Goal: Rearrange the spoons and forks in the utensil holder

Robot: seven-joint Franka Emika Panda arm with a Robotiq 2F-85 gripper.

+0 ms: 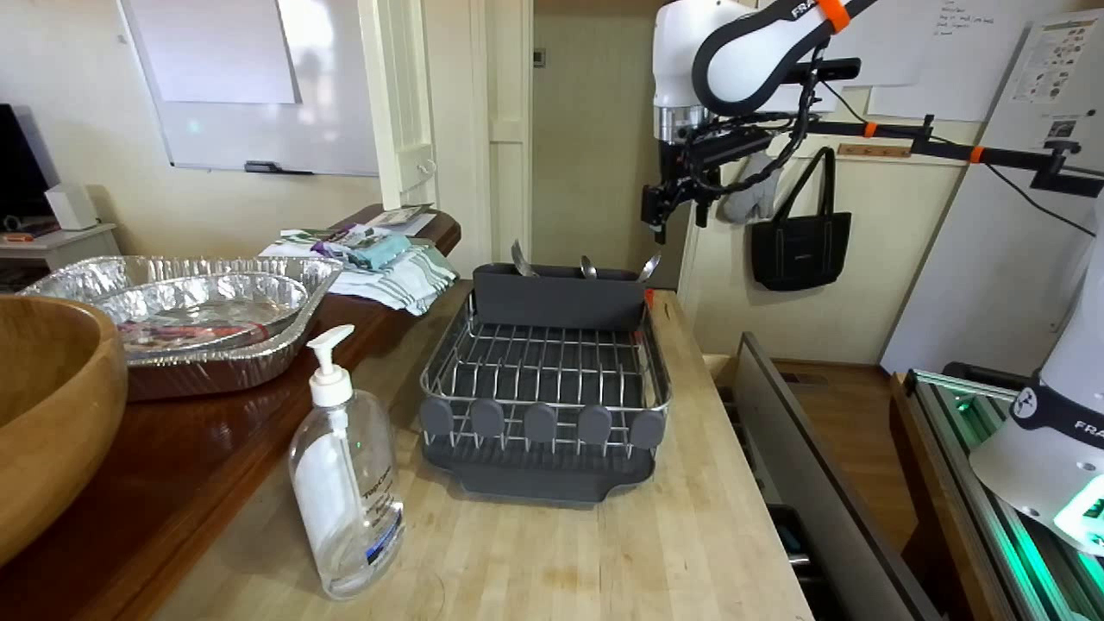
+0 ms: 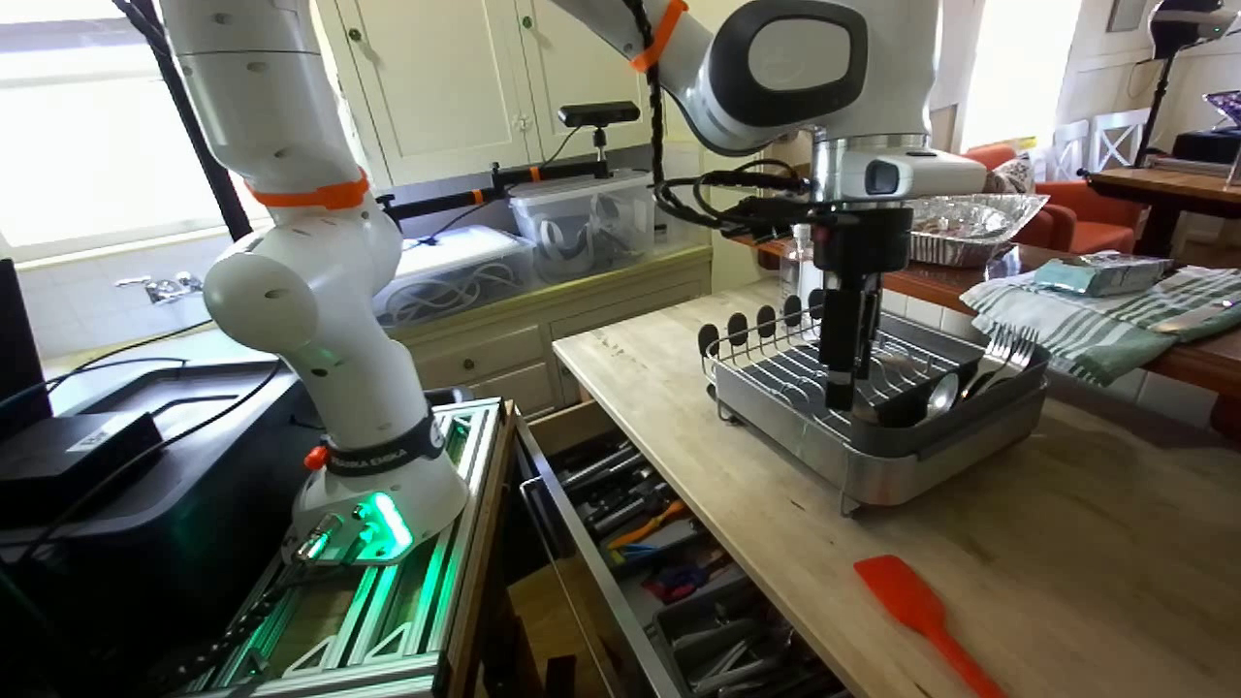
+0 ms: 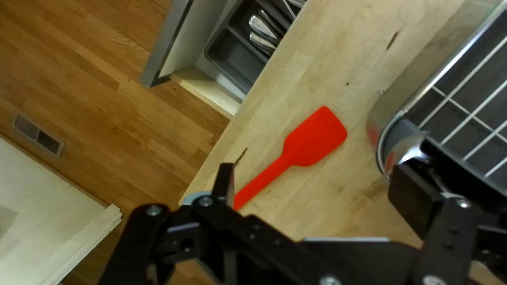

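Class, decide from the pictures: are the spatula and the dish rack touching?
Apart. The wrist view shows it plainly: a strip of tabletop runs between the spatula's head and the rack's wall.

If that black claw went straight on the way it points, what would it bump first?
Perhaps the shiny utensil at the end of the grey holder, seemingly below one finger of the gripper; otherwise the red spatula, lying lower. Depth is unclear.

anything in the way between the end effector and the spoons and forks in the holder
Nothing visible stands between the end effector and the tops of the spoons and forks, which stick up above the rim of the utensil holder. Its walls hide their lower parts, so any obstruction inside can't be judged.
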